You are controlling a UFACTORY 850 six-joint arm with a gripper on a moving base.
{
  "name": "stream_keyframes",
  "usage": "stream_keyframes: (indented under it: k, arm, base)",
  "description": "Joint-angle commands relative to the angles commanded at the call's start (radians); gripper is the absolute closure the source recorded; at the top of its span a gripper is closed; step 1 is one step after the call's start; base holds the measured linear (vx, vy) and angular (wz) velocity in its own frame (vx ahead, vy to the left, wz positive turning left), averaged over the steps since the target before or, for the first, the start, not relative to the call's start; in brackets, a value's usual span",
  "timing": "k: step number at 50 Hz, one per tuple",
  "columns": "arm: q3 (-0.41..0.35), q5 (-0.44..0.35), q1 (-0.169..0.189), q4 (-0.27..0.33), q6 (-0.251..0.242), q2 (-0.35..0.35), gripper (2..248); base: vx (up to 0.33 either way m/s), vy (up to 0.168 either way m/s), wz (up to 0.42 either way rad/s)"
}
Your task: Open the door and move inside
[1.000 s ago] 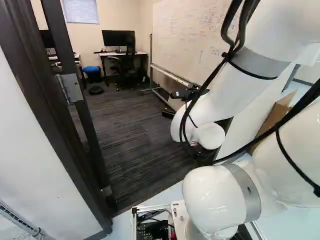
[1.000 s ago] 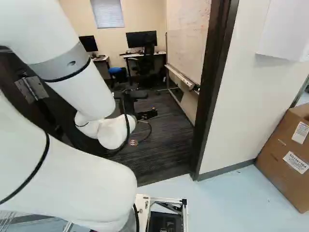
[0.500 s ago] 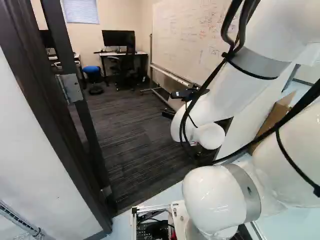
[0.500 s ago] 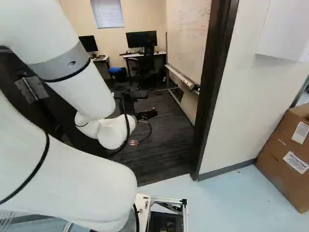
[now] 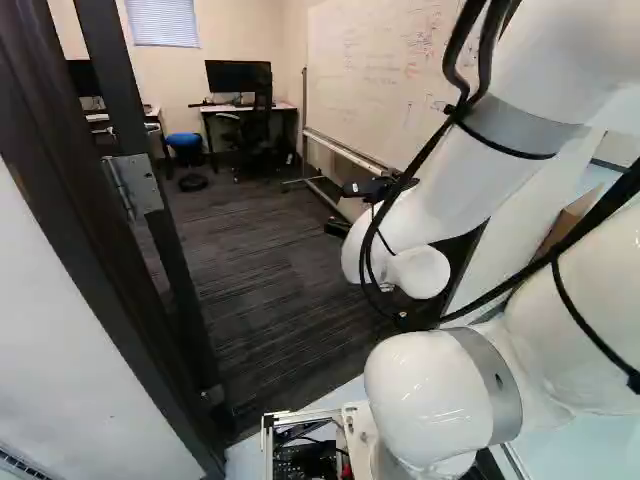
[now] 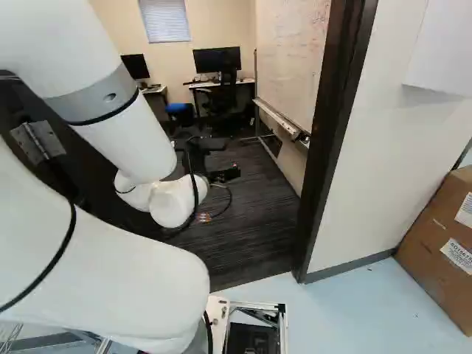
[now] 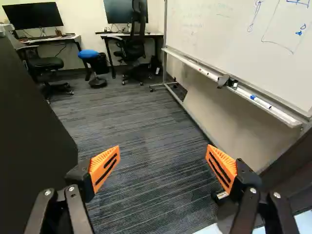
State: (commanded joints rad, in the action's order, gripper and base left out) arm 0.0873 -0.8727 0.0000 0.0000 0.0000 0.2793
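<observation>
My gripper shows dark beyond the wrist joint in the right base view, its fingertips hard to make out. In the wrist view the gripper stands open, orange pads wide apart, with only carpet visible between them. The dark door stands swung inward beside its hinge in the left base view. The door rises beside one finger in the wrist view, apart from it. The doorway's other post is right of the arm in the right base view. My forearm reaches through the opening.
Dark carpet lies inside. A whiteboard on a wheeled stand lines one side. Desks with monitors, a chair and a blue stool stand at the far wall. A cardboard box sits outside, beside the wall.
The base has moved slightly forward: the door frame, hinge and cardboard box have shifted outward in the base views. The arm keeps its pose against its lowest joint.
</observation>
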Motion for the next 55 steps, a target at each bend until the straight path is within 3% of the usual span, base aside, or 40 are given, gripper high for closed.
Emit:
stream_keyframes:
  k: [26, 55]
  arm:
    - [0.000, 0.000, 0.000, 0.000, 0.000, 0.000, 3]
    - [0.000, 0.000, 0.000, 0.000, 0.000, 0.000, 3]
  base:
    - [0.165, 0.001, -0.008]
    - [0.218, -0.051, -0.009]
